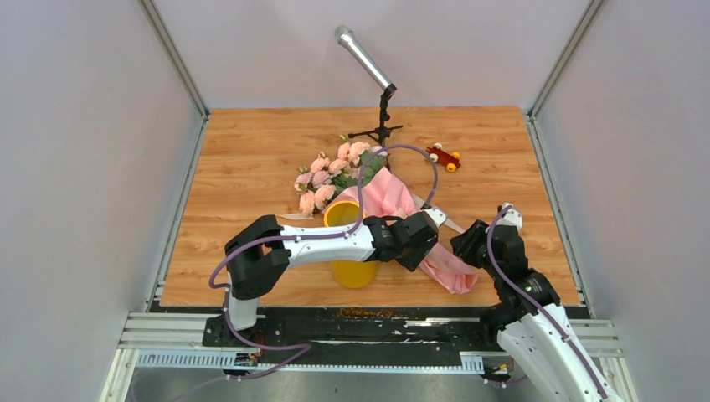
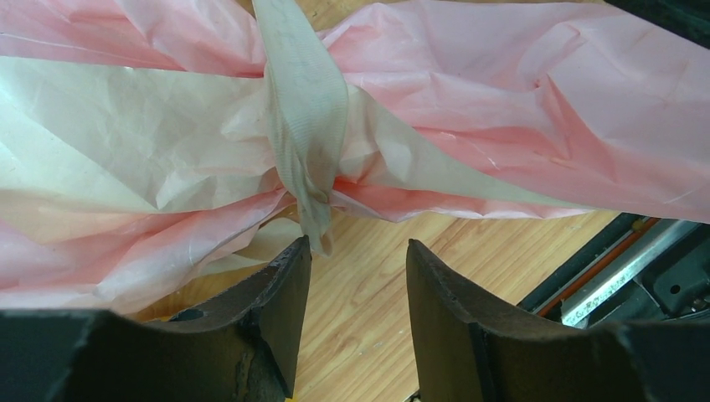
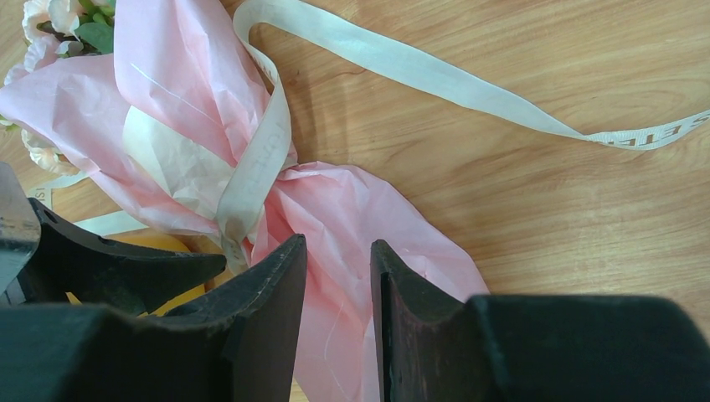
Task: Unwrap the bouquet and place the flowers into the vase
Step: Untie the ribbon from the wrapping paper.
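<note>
The bouquet (image 1: 393, 197) lies still tied on the wood table (image 1: 251, 151), its roses (image 1: 328, 172) at the far end by the yellow vase (image 1: 353, 272). Pale walls (image 1: 84, 167) close it in. A beige ribbon (image 2: 306, 109) cinches the pink paper. The left gripper (image 2: 358, 276) gapes just short of the knot. The right gripper (image 3: 339, 280), parted less, hangs over the paper's tail, gripping nothing.

Table (image 1: 251, 167): bouquet (image 1: 393, 197), vase (image 1: 353, 272), toy car (image 1: 444, 157), mic stand (image 1: 383, 126).
</note>
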{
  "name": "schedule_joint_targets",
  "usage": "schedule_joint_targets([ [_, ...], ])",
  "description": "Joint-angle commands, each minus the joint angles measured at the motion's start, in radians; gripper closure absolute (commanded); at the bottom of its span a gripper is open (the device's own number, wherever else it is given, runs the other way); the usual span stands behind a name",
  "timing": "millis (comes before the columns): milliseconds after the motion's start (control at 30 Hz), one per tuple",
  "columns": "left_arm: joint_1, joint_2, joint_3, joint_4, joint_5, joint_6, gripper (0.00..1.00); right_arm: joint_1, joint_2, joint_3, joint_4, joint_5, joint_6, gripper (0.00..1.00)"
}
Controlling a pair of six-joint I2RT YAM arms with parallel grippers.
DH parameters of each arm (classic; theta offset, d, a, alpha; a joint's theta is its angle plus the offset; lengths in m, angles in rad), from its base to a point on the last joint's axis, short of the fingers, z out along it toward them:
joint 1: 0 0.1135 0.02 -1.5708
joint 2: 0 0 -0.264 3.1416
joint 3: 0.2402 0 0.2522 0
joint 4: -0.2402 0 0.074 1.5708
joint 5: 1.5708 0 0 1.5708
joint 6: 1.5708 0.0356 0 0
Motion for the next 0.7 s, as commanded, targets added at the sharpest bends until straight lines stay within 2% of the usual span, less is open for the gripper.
schedule_joint_targets([
  [0,0.007,-0.021,-0.001,0.044,0.021,-0.004,0.47,-0.004,-0.004,-0.002,0.050,-0.012,0.008,0.65],
  [67,0.005,-0.032,0.012,0.043,0.039,0.010,0.47,-0.004,0.002,0.002,0.067,-0.040,0.000,0.63],
  [200,0.005,-0.054,0.098,0.001,0.043,0.047,0.45,-0.004,0.045,0.017,0.135,-0.156,-0.038,0.51],
  [333,0.006,-0.070,0.168,-0.055,0.033,0.087,0.43,-0.003,0.157,0.047,0.209,-0.304,-0.063,0.50],
  [533,0.010,-0.099,0.195,-0.098,0.040,0.118,0.43,-0.004,0.275,0.062,0.294,-0.374,-0.071,0.55],
  [667,0.030,-0.122,0.197,-0.110,0.077,0.117,0.42,-0.004,0.346,0.073,0.347,-0.376,-0.076,0.51],
])
